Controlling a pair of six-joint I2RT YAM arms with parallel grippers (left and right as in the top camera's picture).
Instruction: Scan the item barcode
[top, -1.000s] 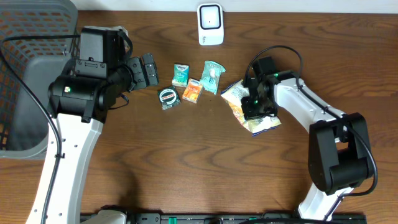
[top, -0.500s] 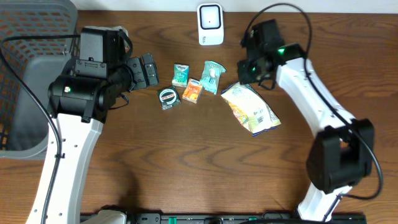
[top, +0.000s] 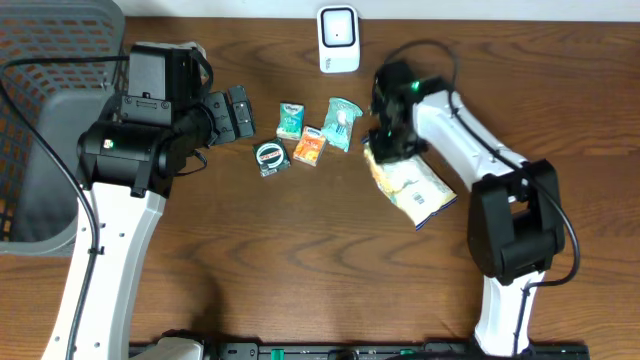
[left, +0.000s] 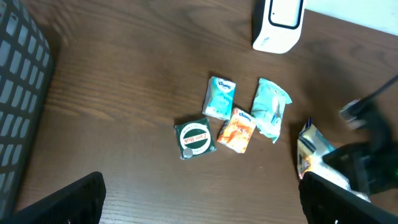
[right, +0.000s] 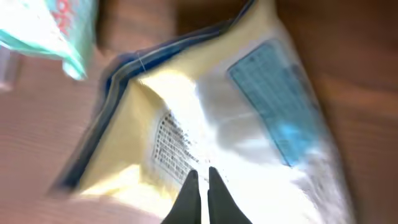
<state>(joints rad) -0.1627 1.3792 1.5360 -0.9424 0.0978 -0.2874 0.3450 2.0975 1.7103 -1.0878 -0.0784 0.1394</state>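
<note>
A yellow and white snack bag (top: 412, 187) lies flat on the wooden table right of centre. My right gripper (top: 389, 141) is over the bag's upper-left end. In the right wrist view its fingers (right: 200, 178) are shut together, tips down on the bag (right: 249, 118) beside a block of fine print (right: 166, 147), and nothing is between them. The white scanner (top: 338, 38) stands at the table's far edge. My left gripper (top: 232, 112) hangs open above the table at the left, and in its wrist view (left: 202, 205) only bare wood lies between the fingers.
Between the arms lie a small teal packet (top: 290, 120), an orange packet (top: 310, 146), a teal pouch (top: 341, 122) and a square dark green packet with a round white label. A grey mesh basket (top: 40, 120) fills the left edge.
The right arm rose from the bag toward the scanner, then came back down on the bag's upper-left end. The bag shifted slightly toward the lower right. The left arm has not moved.
</note>
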